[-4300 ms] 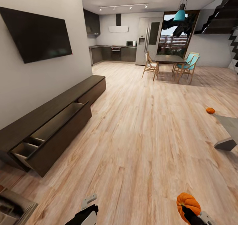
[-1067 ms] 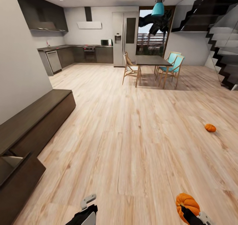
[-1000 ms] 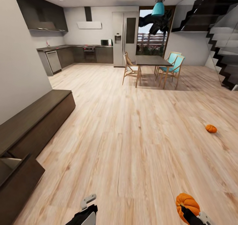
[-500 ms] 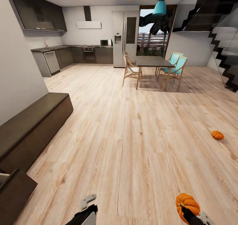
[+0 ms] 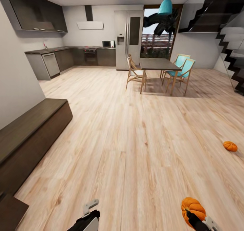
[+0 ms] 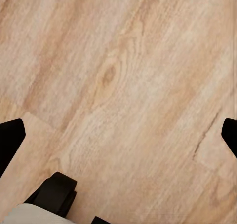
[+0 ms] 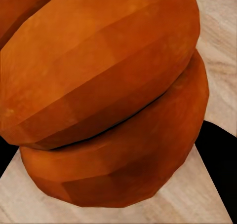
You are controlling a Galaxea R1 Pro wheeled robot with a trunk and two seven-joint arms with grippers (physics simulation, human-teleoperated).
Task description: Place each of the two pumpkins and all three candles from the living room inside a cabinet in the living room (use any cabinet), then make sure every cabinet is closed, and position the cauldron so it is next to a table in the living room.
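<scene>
Right gripper (image 5: 194,213) clamped on one pumpkin (image 5: 192,206) | left gripper (image 6: 118,135) spread wide, empty | second pumpkin (image 5: 230,146) on floor (image 5: 135,139), apparently uncollected | cabinet (image 5: 30,132) left, drawer corner protruding | nothing stowed.

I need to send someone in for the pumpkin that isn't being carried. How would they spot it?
From the dining table, come forward over the wood floor toward the staircase side. The loose pumpkin sits alone there on bare boards. The other pumpkin is held in the right gripper.
</scene>
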